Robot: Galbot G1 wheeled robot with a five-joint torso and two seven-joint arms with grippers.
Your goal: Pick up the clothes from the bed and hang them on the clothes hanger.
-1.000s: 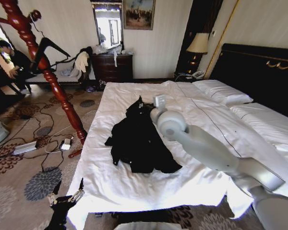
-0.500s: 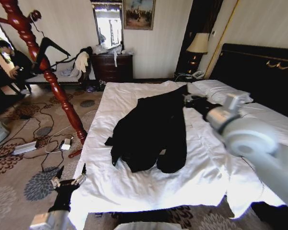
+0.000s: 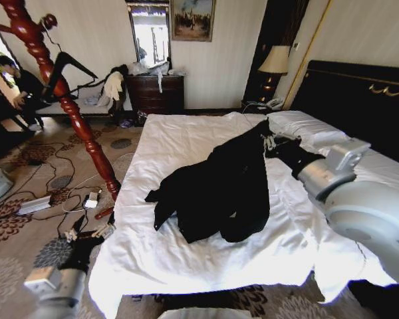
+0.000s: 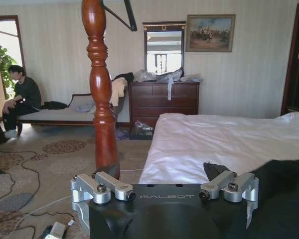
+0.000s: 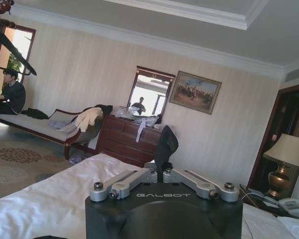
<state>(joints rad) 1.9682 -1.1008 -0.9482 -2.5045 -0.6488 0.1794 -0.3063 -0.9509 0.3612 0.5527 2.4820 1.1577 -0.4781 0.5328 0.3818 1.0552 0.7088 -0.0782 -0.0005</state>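
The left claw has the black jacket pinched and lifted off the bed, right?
No, the right claw has the black jacket pinched, as the head view shows. One end is raised; the rest lies on the bed. The left claw hangs low beside the bed.

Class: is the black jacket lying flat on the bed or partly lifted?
Partly lifted: the right pincer holds one end of the black jacket up; the rest drapes on the bed.
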